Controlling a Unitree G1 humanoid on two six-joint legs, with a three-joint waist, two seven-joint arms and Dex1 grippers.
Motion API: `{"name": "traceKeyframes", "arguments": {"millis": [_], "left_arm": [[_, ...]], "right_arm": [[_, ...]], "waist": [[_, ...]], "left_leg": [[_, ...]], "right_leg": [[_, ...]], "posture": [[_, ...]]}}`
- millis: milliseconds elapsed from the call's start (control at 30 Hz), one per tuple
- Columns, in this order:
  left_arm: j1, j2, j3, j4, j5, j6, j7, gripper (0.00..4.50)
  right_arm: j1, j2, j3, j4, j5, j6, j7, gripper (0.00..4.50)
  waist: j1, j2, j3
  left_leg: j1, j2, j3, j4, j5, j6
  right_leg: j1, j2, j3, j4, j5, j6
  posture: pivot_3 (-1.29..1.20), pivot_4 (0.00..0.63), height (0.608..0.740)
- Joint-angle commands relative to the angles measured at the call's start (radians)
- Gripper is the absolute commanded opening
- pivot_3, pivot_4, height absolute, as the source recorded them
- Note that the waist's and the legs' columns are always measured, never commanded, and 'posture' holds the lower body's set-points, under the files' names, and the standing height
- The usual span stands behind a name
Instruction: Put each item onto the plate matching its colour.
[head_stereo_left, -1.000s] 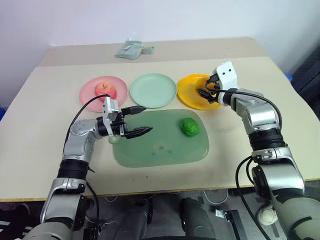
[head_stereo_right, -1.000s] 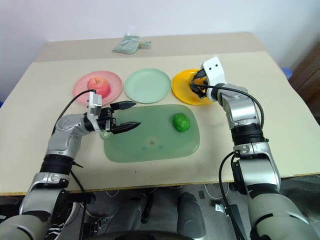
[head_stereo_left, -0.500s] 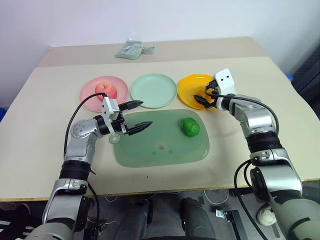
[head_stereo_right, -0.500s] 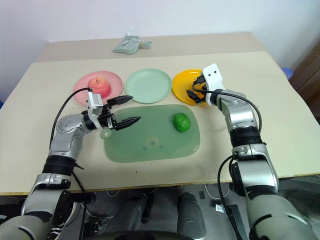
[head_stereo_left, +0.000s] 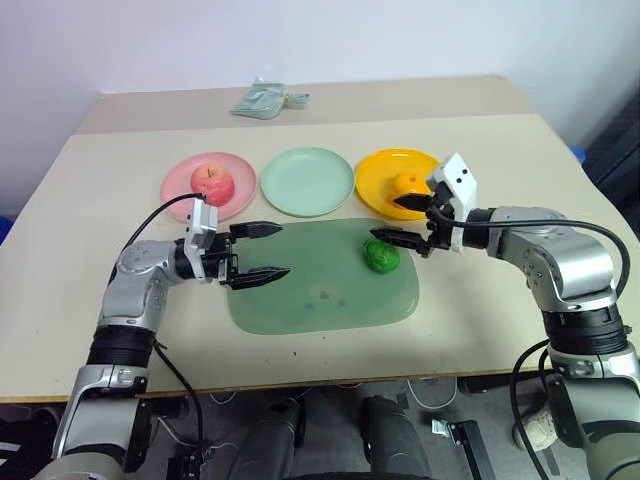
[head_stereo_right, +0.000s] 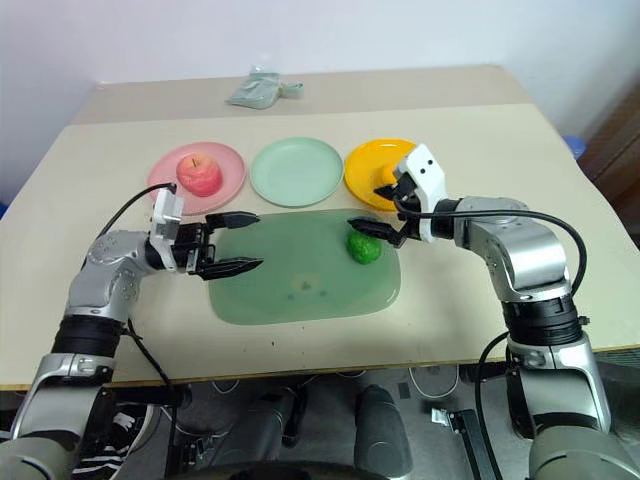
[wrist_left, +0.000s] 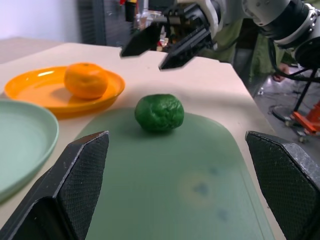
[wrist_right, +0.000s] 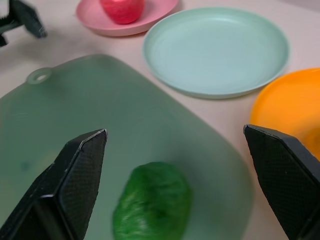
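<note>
Two of the three items are already lying on plates of their own colour, and one is left. Going from left to right: the pink-red apple (head_stereo_left: 212, 184) is sitting on the pink plate (head_stereo_left: 178, 184), beyond the left claw (head_stereo_left: 256, 251) and a little to its outer side. That claw is hanging just above the near-left end of the translucent green board (head_stereo_left: 320, 295), its two black fingers spread wide and holding nothing, pointing across toward the other arm. Next along, the pale mint green plate (head_stereo_left: 307, 180) is lying bare beyond the gap between the two claws; this is the plate waiting to be filled. The dark green lump (head_stereo_left: 380, 255) is resting on the board just beside and slightly below the right claw (head_stereo_left: 400, 220), which is aiming down at it with fingers spread apart and gripping nothing; in the right wrist view the lump lies between the two fingertips but is not yet pinched. Beyond that claw, the orange (head_stereo_left: 409, 183) is sitting on the yellow-orange plate (head_stereo_left: 376, 180). By my judgement the remaining work is taking hold of the lump and carrying it over to the mint plate, with the right claw looking best placed for it.
</note>
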Motion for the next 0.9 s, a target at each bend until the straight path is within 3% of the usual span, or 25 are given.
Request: {"name": "traceKeyframes", "arguments": {"millis": [33, 267, 367, 467, 667, 900], "left_arm": [[-0.016, 0.035, 0.017, -0.003, -0.029, 0.026, -0.048, 4.5], [-0.025, 0.04, 0.021, 0.016, -0.012, 0.006, -0.053, 4.5], [-0.019, 0.036, 0.02, 0.009, -0.011, 0.003, -0.047, 4.5], [-0.017, 0.036, 0.023, 0.011, -0.009, -0.001, -0.04, 4.5], [-0.033, 0.038, 0.034, 0.048, 0.02, -0.019, 0.024, 4.5], [-0.096, 0.017, 0.091, 0.202, 0.125, -0.175, 0.288, 4.5]], "right_arm": [[0.023, -0.02, 0.044, -0.052, -0.03, 0.0, -0.016, 4.47], [0.067, -0.026, 0.143, -0.019, -0.113, -0.046, -0.03, 4.47], [0.074, -0.022, 0.168, 0.015, -0.15, -0.077, -0.041, 3.58], [0.043, 0.018, 0.113, 0.016, -0.109, -0.065, -0.051, 2.29], [-0.04, 0.087, 0.082, 0.065, -0.102, -0.119, -0.074, 2.29], [-0.258, 0.345, 0.121, 0.356, -0.222, -0.389, -0.227, 2.29]], "waist": [[-0.001, 0.0, 0.0], [0.001, 0.0, 0.0], [0.002, 0.0, 0.0], [0.002, 0.0, 0.0], [-0.003, 0.0, 0.0], [-0.005, 0.0, 0.0]], "left_leg": [[0.0, 0.0, 0.0, 0.0, 0.0, 0.0], [0.0, 0.0, 0.001, 0.0, 0.0, 0.0], [0.0, 0.0, 0.001, 0.0, 0.0, 0.0], [0.0, 0.0, 0.001, 0.0, 0.0, 0.0], [0.0, 0.001, 0.0, 0.0, 0.0, 0.0], [0.0, 0.002, 0.001, -0.001, 0.0, 0.0]], "right_leg": [[0.0, 0.0, 0.0, 0.0, 0.0, 0.0], [0.0, 0.0, 0.0, -0.001, 0.0, 0.0], [0.0, 0.0, 0.0, -0.001, 0.0, 0.0], [0.0, 0.0, 0.0, -0.001, 0.0, 0.0], [0.0, 0.0, 0.0, -0.001, 0.0, 0.0], [-0.001, 0.002, 0.001, 0.0, 0.0, 0.0]], "posture": [[0.0, 0.15, 0.74], [0.0, 0.15, 0.74], [0.0, 0.15, 0.74], [0.0, 0.15, 0.74], [0.0, 0.15, 0.74], [0.0, 0.15, 0.74]]}}
